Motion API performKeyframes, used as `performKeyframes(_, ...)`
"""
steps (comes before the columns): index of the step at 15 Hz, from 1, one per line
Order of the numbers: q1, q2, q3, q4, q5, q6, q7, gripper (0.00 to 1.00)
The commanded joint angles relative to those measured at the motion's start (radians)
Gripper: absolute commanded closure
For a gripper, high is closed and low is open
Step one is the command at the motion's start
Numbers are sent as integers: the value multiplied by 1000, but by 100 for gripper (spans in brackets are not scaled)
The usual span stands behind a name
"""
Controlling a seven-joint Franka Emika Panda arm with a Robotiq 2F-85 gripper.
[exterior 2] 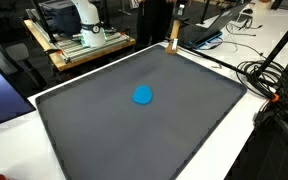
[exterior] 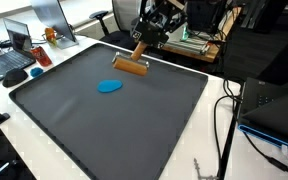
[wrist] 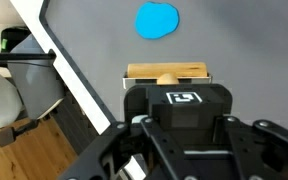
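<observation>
Grey matting is spread over most of a white table, and office clutter is gathered around it, including a laptop and loose cables. In an exterior view the arm is seen reaching in over the mat's far edge. It is bent downward, with the gripper held well above the mat and tipped slightly. A wooden tool is held in the air above the mat near that edge, just under the gripper. Its long bar is held level, at a slant to the nearby edge, and in the wrist view the wooden tool is seen running straight across. Its handle is slanted up from the middle of the bar into the claw, which is closed on it. A blue disc is laid flat on the mat, lower than the bar and apart from it, on the side away from the arm.
</observation>
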Motion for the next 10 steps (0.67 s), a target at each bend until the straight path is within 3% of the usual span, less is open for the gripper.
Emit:
performKeyframes(1, 47, 83, -25, 78, -29, -57, 20, 78)
performKeyframes(10, 86, 175, -40, 137, 29, -83, -50, 78)
